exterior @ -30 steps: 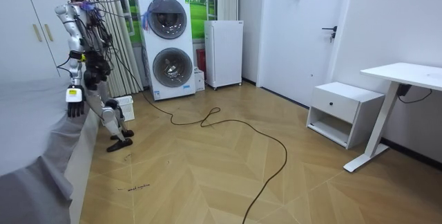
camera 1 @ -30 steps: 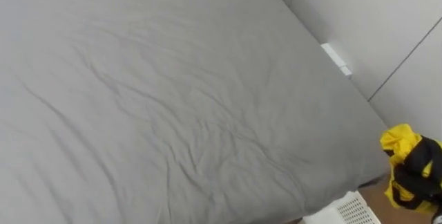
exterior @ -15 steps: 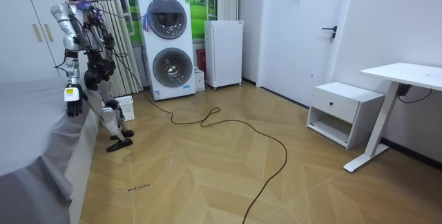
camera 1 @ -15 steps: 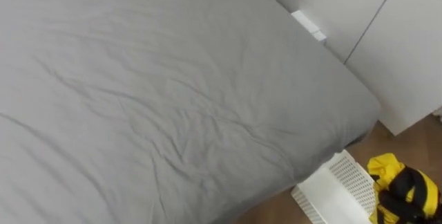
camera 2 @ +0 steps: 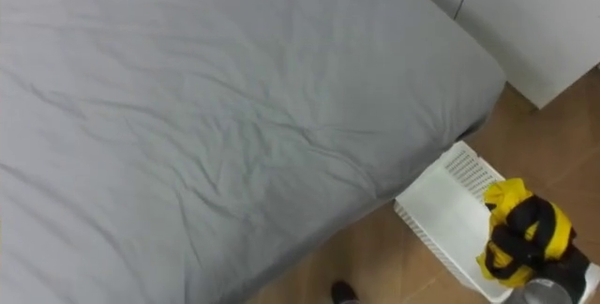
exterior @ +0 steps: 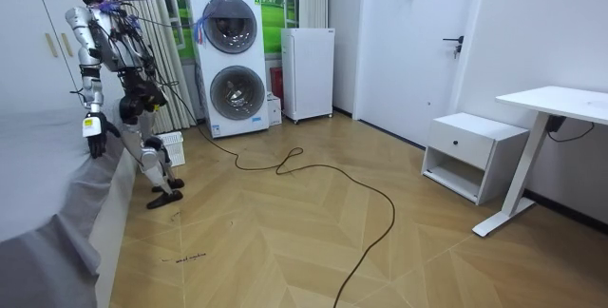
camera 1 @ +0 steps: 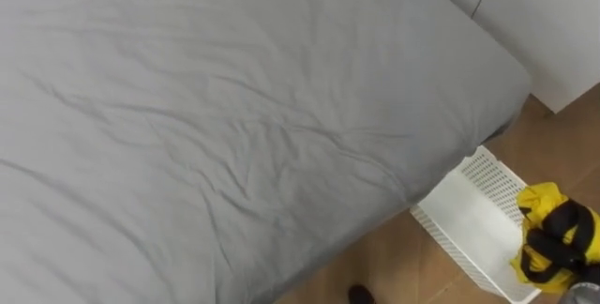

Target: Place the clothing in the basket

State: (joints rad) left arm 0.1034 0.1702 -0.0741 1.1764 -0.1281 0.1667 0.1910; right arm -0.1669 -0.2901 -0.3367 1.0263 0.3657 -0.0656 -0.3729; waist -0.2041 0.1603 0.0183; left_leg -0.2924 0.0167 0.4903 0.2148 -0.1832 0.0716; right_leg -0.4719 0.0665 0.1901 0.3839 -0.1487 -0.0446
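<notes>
Fingers: right hand [camera 1: 562,236] curled round the yellow garment [camera 1: 540,201].
Left hand [exterior: 92,125]: hangs by the bed [camera 1: 234,107]; whether open or closed I cannot tell.
Garment: just above the white basket [camera 1: 459,220].
Left: releasing it.

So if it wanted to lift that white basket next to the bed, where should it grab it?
Probably by the white basket's long rim on the floor side, coming down from above. The opposite side sits tucked against the grey bed, leaving little room, and the top is open. The right hand is curled round the yellow garment, so it isn't free.
</notes>
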